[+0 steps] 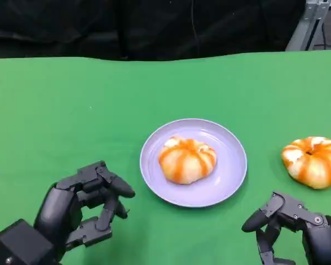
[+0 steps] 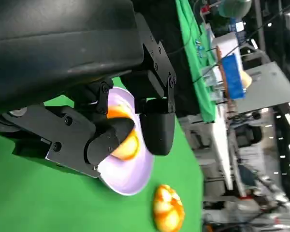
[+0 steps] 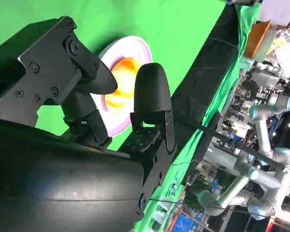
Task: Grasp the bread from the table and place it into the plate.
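Green table [image 1: 71,121], lavender plate [image 1: 231,176] near the middle of the head view. In the plate, slightly toward nine o'clock of its centre — one bread [image 1: 186,159], round, white with orange stripes, lying flat and clear of the rim. A second bread [image 1: 313,161] of the same look out on the bare cloth at three o'clock of the plate, well apart from it, touched by nothing.

Left hand [image 1: 91,201] at about eight o'clock of the plate, near its rim but not touching, well above the cloth. Fingers apart and loosely curved, pointing toward the plate, nothing held between them. Same seen from the left wrist: black fingers [image 2: 154,130] spread in front of the plate [image 2: 130,181], the bread in it [image 2: 128,145] partly hidden behind them, the other bread [image 2: 167,209] just beyond the plate's edge on the cloth.

Right hand [image 1: 289,229] at about five o'clock of the plate, directly at six o'clock of the loose bread — apart from both. Fingers spread and bent, holding nothing. From the right wrist, fingers [image 3: 152,92] parted, with the plate [image 3: 135,46] and its bread [image 3: 123,79] visible through the gap.
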You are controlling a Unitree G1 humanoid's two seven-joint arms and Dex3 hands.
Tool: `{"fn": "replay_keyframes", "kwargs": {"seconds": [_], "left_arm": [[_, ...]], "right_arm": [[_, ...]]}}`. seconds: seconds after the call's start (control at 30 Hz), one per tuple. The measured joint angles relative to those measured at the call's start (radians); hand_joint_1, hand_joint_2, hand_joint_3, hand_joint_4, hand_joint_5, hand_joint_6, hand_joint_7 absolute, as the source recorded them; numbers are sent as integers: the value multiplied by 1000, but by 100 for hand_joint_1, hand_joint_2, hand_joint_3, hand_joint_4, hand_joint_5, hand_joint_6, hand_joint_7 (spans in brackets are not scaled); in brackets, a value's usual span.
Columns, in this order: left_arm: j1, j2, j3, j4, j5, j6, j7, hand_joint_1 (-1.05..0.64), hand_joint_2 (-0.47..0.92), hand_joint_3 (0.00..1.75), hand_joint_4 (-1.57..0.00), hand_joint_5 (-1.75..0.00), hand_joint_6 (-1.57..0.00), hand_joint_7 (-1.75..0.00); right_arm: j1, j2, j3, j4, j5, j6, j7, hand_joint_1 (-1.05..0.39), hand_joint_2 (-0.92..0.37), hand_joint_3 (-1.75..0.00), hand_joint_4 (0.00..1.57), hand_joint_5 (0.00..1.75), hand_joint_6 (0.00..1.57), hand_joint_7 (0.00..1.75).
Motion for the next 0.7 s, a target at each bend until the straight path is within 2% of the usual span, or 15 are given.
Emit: {"fn": "replay_keyframes", "kwargs": {"seconds": [0.17, 0.37, 0.7], "left_arm": [[14, -20, 16, -2, -6, 0, -3, 3, 42, 141, -88, -175, -78, -163], [16, -30, 30, 4, -28, 4, -10, 3, 43, 134, -88, -175, -79, -161], [9, -33, 44, 47, -40, -21, -40, -1, 40, 136, -86, -174, -79, -158]], "right_arm": [[8, -6, -4, 0, 12, -1, 3, 8, -34, -132, 81, 169, 79, 126], [7, -14, -10, 2, 12, -8, 3, 10, -34, -132, 82, 167, 80, 126], [14, -20, -17, 3, 19, -19, 5, 8, -35, -129, 81, 167, 80, 126]]}}
